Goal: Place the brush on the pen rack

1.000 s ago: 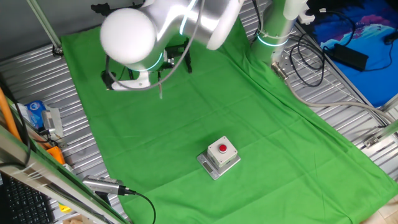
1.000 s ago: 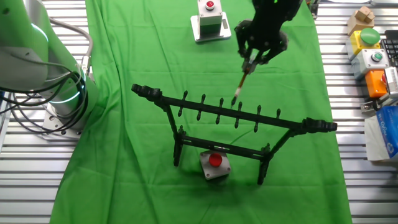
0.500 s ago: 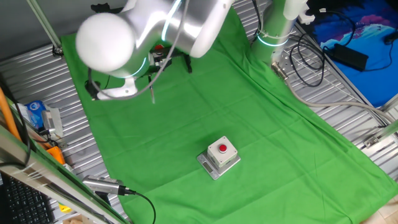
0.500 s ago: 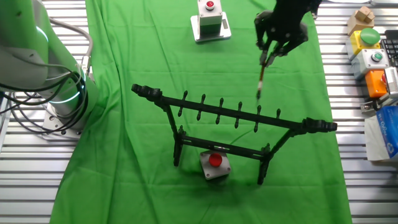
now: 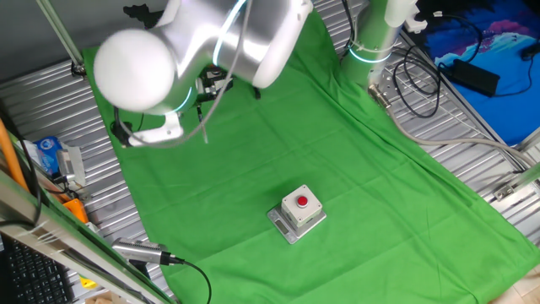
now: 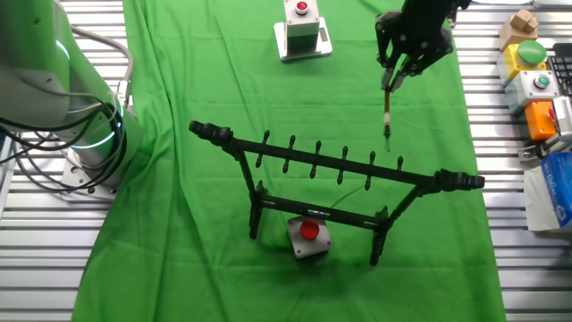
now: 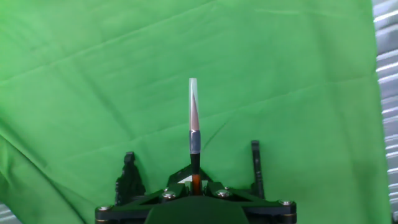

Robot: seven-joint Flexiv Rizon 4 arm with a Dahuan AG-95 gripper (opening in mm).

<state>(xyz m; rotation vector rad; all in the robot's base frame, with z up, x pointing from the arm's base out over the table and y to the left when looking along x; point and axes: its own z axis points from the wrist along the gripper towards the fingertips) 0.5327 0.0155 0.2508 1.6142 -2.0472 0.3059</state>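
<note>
green cloth covers the surface. going left to right in the other fixed view: robot base at far left on the bare slatted metal, cables looped round it. pen rack stands upright mid-cloth, two legs with feet, top crossbar with a row of pegs, a lower bar between the legs. a grey box with red button sits on the cloth at the rack's lower bar, between the legs. a second button box sits at the top edge of the cloth, well apart from the rack.

right of that, claw hangs above the cloth, beyond the rack's right half. it is clamped on the brush: brush hangs nearly straight down from the claw, lower end just short of the crossbar, not touching any peg. brush is off the rack, in the air.

far right: coloured button boxes on the bare metal off the cloth.

hand view: brush runs up the centre from between the fingers, pale end farthest out, grey band mid-shaft, only green cloth behind it. two dark uprights flank it low in frame; cannot tell what they are.

one fixed view: arm's white joint blocks most of the rack; brush shows as a thin line hanging below it.
</note>
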